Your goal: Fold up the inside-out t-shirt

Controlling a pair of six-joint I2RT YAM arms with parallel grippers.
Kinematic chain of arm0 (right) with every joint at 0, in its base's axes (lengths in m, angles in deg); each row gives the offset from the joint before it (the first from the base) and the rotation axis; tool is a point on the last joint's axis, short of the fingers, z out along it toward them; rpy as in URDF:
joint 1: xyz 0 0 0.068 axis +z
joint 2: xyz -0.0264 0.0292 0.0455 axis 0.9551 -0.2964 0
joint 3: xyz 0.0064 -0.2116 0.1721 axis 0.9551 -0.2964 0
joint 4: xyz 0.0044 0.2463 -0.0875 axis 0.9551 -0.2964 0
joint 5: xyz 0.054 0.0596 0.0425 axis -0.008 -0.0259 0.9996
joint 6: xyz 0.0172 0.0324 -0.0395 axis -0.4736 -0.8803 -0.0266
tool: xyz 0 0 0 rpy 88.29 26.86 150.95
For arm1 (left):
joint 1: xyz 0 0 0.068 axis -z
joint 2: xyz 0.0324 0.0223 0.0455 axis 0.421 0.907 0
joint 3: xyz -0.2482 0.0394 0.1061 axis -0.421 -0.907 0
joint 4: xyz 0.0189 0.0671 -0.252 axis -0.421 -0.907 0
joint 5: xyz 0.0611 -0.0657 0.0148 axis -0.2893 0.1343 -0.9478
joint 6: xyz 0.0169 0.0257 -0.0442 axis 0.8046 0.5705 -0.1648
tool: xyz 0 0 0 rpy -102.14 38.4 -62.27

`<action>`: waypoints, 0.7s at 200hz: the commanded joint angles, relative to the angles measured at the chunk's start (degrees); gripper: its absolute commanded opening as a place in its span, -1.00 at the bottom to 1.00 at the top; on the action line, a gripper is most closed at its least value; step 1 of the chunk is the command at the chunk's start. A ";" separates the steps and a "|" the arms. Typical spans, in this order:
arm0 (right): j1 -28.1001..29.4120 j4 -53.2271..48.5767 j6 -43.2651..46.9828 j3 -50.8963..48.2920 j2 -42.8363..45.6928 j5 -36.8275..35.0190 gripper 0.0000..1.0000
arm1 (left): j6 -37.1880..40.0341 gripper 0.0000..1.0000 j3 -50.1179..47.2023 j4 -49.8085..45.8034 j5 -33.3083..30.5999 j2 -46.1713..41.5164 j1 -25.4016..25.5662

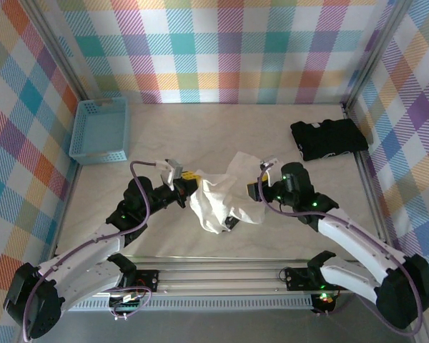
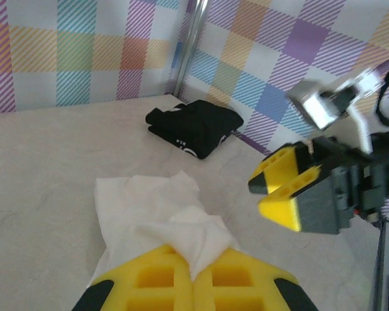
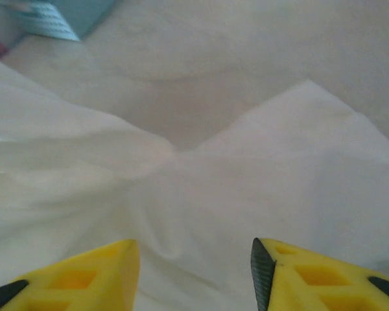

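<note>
White inside-out t-shirt [image 1: 218, 200] bunched mid-tabletop [image 1: 222, 136], between the two end effectors.

The shirt lies crumpled and wrinkled, one corner lifted. The left arm [image 1: 93, 254] and right arm [image 1: 350, 239] reach forward from the near edge, elbows bowed outward, wrists angled in toward the cloth. A blue basket [image 1: 99, 153] sits at the far left, and a folded black garment [image 1: 329, 137] lies far right, well apart from the shirt. The left end effector [image 2: 193, 278] is clamped tight on a fold of the shirt. The right end effector [image 3: 194, 259] stands with jaws parted, gripping nothing, cloth just ahead of it.
</note>
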 commanded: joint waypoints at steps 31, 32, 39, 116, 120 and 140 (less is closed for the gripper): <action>2.95 1.40 15.37 6.68 -2.26 16.63 0.08 | 1.55 -1.00 2.20 -0.94 2.41 -0.62 -0.51; 3.06 1.26 15.70 6.90 -2.56 16.86 0.08 | 1.56 -1.00 2.21 -0.99 2.40 -0.66 -0.51; 3.74 0.44 18.15 8.64 -4.51 17.64 0.07 | 1.56 -1.00 2.42 -1.28 2.62 -0.63 -0.51; 5.96 -9.94 31.93 21.70 -20.59 27.88 0.07 | 2.01 -1.00 3.54 -2.72 3.92 0.07 -0.51; 6.11 -10.38 32.28 22.11 -21.17 27.88 0.07 | 2.04 -1.00 3.54 -2.72 3.99 0.15 -0.51; 6.54 -11.82 33.56 23.84 -23.29 27.18 0.02 | 2.02 -1.00 3.80 -2.81 4.23 0.60 -0.51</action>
